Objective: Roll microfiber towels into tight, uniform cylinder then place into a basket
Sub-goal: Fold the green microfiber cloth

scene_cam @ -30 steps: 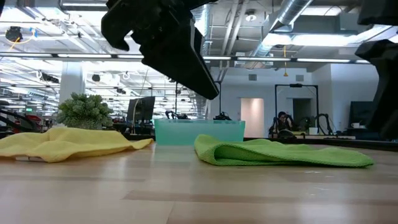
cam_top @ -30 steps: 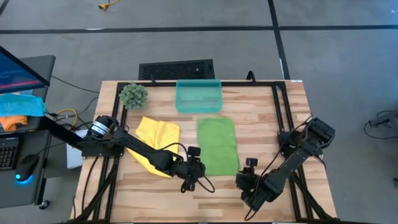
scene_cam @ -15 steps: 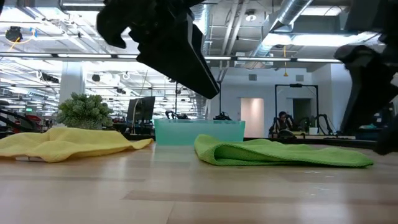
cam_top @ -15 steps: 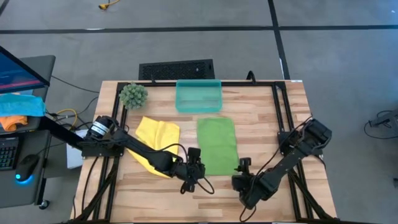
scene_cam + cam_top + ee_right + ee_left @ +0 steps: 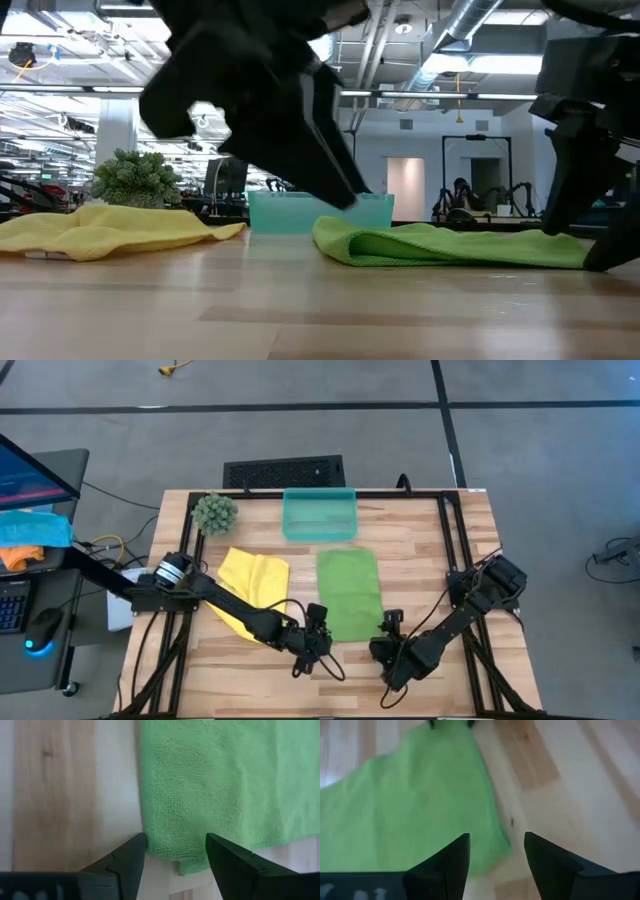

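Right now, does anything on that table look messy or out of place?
Only the yellow towel: it lies crumpled and askew under the left arm, while the green towel lies folded flat and straight before the basket. Nothing looks spilled or damaged.

Bare wood along the frame's bottom edge, lower left and right side of the table [image 5: 470,560]: free to pass. Centre blocked by green towel [image 5: 350,592], yellow towel [image 5: 252,582] left of it. Basket [image 5: 319,514] and plant ball [image 5: 214,512] crowd top edge. Both arms flank the green towel's lower corners.

Green towel [image 5: 350,594] folded flat; yellow towel [image 5: 252,579] rumpled (basket [image 5: 319,515] behind).
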Controlling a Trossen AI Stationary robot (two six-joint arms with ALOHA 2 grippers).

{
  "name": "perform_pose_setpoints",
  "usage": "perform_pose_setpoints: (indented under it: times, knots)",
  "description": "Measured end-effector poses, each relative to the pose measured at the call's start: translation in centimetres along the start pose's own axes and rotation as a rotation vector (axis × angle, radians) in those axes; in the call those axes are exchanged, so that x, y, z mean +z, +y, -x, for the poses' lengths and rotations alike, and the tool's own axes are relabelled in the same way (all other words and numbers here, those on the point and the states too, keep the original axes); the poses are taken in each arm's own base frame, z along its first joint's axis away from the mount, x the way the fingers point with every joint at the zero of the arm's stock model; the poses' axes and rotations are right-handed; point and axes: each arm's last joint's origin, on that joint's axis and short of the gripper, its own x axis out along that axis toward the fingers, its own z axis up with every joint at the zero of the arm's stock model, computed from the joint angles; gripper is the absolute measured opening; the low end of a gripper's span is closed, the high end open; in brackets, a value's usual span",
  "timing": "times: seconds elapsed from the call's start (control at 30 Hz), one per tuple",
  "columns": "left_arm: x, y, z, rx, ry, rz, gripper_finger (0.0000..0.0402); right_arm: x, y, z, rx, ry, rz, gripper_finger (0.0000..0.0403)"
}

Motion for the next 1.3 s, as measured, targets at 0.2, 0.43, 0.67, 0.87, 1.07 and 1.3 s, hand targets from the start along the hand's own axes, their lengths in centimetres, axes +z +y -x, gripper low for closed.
perform_pose_setpoints:
  times: [0.2,0.43,0.67,0.87,1.07,1.3]
  knots:
    - [-0.3,-0.6,-1.8,-0.023,-0.023,-0.027,0.0182,-0.1,-0.7,-0.2,-0.018,0.045,-0.025,0.0233]
    - [-1.3,-0.4,-3.4,0.039,0.026,-0.027,0.0182,0.2,-1.4,-0.6,0.003,0.077,-0.054,0.0233]
    - [-1.7,0.9,-4.5,0.017,0.035,0.025,0.0182,0.6,-1.9,-1.0,0.022,0.097,-0.08,0.0219]
    - [-1.9,1.3,-4.7,-0.031,0.049,0.084,0.0137,1.0,-2.4,-1.5,0.027,0.108,-0.106,0.0182]
    - [-1.9,1.0,-4.8,-0.045,0.042,0.057,0.0038,1.3,-2.9,-1.9,0.032,0.125,-0.173,0.012]
    - [-1.8,1.0,-4.8,-0.037,0.033,0.056,0.0014,1.2,-3.2,-2.3,0.017,0.137,-0.195,0.0025]
